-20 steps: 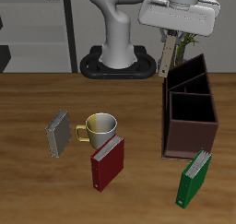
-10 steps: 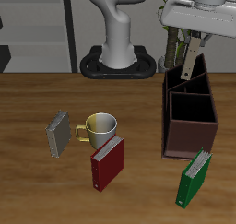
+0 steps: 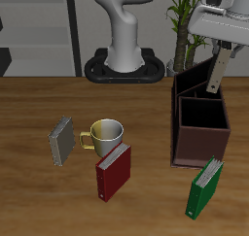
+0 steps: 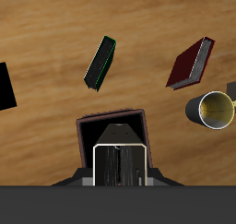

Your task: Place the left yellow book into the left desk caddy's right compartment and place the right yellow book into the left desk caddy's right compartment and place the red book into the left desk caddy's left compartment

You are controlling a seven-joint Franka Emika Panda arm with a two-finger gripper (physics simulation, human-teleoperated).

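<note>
Your hand (image 3: 220,73) is clamped on a yellow book (image 3: 218,71), holding it upright just above the near section of the left desk caddy (image 3: 200,123), which stands toward the tabletop's (image 3: 39,196) far edge. The other yellow book (image 3: 61,141) lies near the mug (image 3: 105,136). The red book (image 3: 113,171) lies just in front of the mug, and a green book (image 3: 204,186) lies by the caddy's near end.

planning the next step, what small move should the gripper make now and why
Probably lower straight down. The gripper is shut on the left yellow book, which hangs upright above the left desk caddy, over its nearer compartment and not yet inside. Ease it in before opening.
</note>
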